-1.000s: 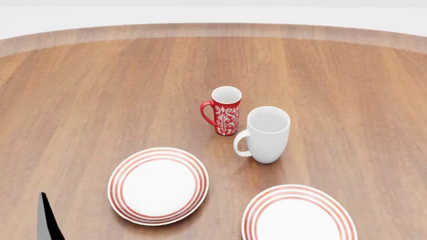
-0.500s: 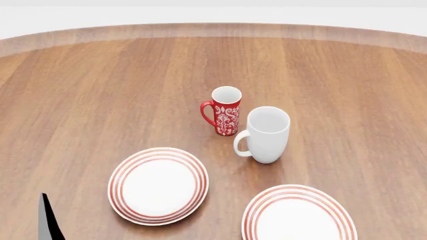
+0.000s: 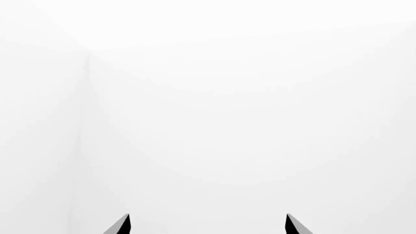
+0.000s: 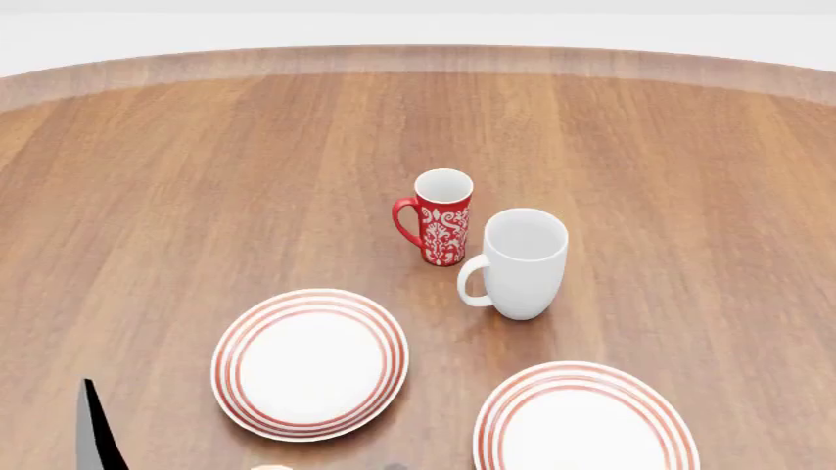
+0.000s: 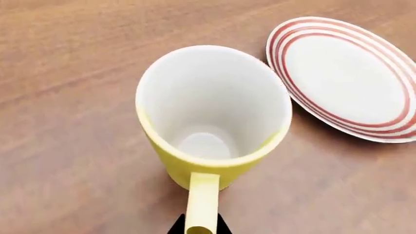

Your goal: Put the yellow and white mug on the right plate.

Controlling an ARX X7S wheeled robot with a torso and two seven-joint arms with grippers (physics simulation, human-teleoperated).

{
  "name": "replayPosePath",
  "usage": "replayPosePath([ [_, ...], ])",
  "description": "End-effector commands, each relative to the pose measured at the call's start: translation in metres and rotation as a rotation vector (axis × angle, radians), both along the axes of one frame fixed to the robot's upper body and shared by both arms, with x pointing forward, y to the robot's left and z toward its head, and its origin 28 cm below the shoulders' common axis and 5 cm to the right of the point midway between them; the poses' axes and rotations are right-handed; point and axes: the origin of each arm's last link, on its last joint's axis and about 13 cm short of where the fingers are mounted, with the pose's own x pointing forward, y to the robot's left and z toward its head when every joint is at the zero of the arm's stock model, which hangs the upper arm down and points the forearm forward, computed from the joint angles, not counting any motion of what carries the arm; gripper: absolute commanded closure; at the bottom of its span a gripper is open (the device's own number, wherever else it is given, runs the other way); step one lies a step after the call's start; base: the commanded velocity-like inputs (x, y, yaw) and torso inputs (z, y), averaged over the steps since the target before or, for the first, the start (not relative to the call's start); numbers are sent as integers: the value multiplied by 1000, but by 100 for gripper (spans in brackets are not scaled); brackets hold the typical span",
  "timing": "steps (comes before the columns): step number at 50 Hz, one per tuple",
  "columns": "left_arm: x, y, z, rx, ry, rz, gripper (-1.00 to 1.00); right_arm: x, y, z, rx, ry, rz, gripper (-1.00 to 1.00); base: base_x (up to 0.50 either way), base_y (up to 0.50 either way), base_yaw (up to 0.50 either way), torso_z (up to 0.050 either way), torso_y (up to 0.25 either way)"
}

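The yellow and white mug (image 5: 215, 107) fills the right wrist view, seen from above, white inside. My right gripper (image 5: 200, 228) is shut on its yellow handle (image 5: 202, 200), a black finger on each side. A red-ringed white plate (image 5: 344, 78) lies just beyond the mug; I cannot tell which plate it is. In the head view the right plate (image 4: 585, 426) lies at the front right and holds nothing. My left gripper (image 3: 208, 225) is open and empty, facing blank white; a sliver of it (image 4: 92, 431) shows at the head view's front left.
The left plate (image 4: 309, 364) lies at the front centre-left of the wooden table (image 4: 196, 176). A slim red patterned mug (image 4: 443, 217) and a taller white mug (image 4: 523, 264) stand close together behind the plates. The table's curved far edge runs along the back.
A small pale sliver and a grey one have come into the head view's bottom edge, below the left plate. The mugs, plates and left gripper have not moved.
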Motion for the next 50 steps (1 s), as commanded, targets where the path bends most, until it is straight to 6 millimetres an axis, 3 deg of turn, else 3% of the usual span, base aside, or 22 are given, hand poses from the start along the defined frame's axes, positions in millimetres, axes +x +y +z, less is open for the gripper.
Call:
replayPosePath([
  [1, 2, 1, 2, 13, -10, 21, -100, 19, -3, 30, 54, -69, -62, 100, 0, 0, 0, 0, 0],
  [16, 3, 1, 1, 13, -9, 23, -100, 39, -40, 83, 92, -166, -196, 100, 0, 0, 0, 0, 1],
  [24, 2, 0, 1, 17, -8, 21, -100, 36, -74, 105, 45, -202, -290, 100, 0, 0, 0, 0, 0],
  [33, 0, -1, 1, 22, -7, 16, -100, 39, -115, 143, 48, -292, -454, 100, 0, 0, 0, 0, 0],
  [39, -1, -1, 1, 25, -5, 13, -100, 37, -127, 153, 46, -322, -505, 100, 0, 0, 0, 0, 0],
  [50, -2, -2, 1, 29, -2, 9, -100, 32, -140, 155, 24, -284, -514, 100, 0, 0, 0, 0, 0],
])
